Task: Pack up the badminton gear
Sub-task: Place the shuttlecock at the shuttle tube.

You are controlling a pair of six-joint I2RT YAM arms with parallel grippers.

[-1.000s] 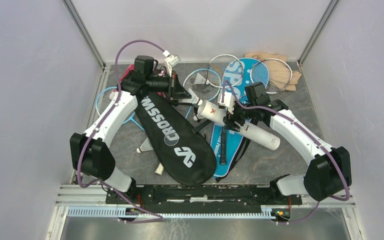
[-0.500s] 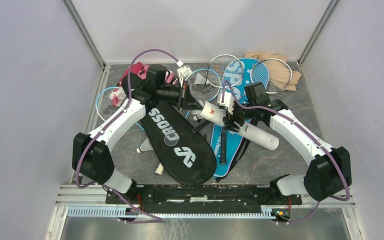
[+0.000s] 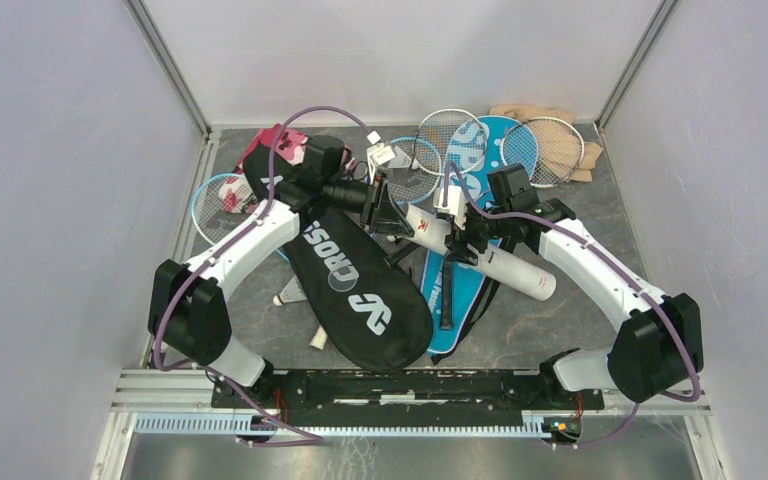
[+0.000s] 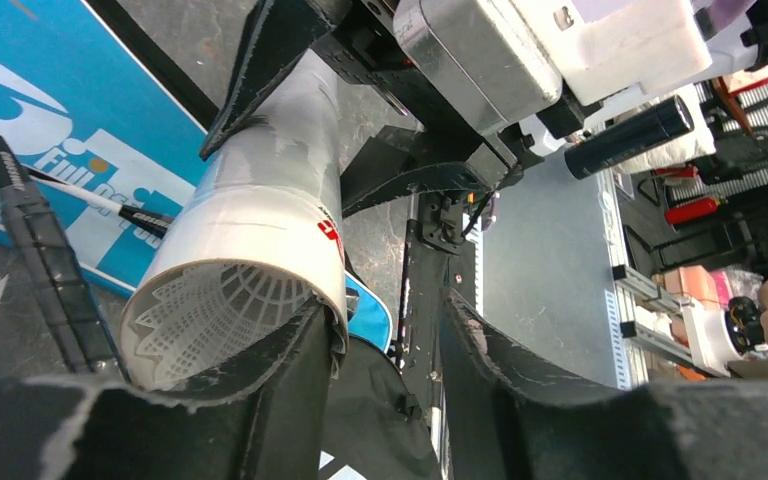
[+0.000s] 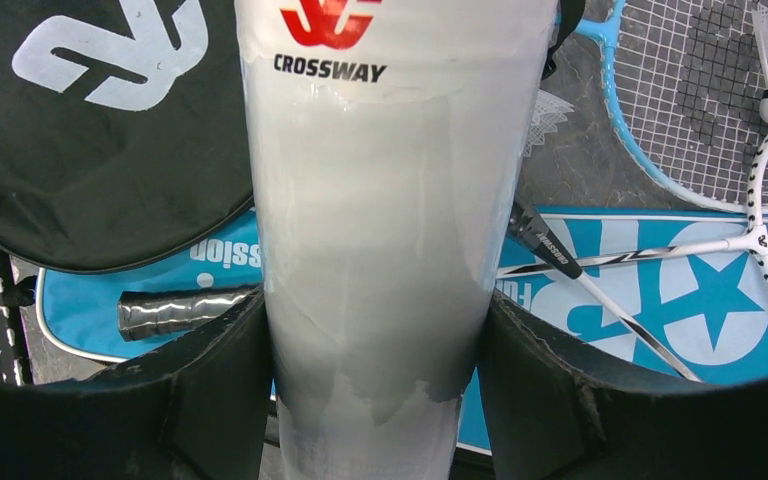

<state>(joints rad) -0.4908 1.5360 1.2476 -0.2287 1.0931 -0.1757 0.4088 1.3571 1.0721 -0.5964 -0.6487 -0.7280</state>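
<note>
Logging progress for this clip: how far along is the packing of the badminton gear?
Done: at least one shuttlecock sits inside the white tube's open end. In hand: the right gripper clamps the tube, and the left gripper stands open at its mouth. Left: a loose shuttlecock lies by the black cover, and rackets lie outside both it and the blue cover.

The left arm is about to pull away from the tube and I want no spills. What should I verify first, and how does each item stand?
1. Right pincer clamped on the white tube: ok.
2. Shuttlecock seated inside the tube's mouth: ok.
3. Left pincer open, holding nothing: ok.
4. Left finger clear of the tube's rim: cannot tell; they overlap in the wrist view.
5. All shuttlecocks packed: not ok; a loose shuttlecock lies beside the black cover.
</note>
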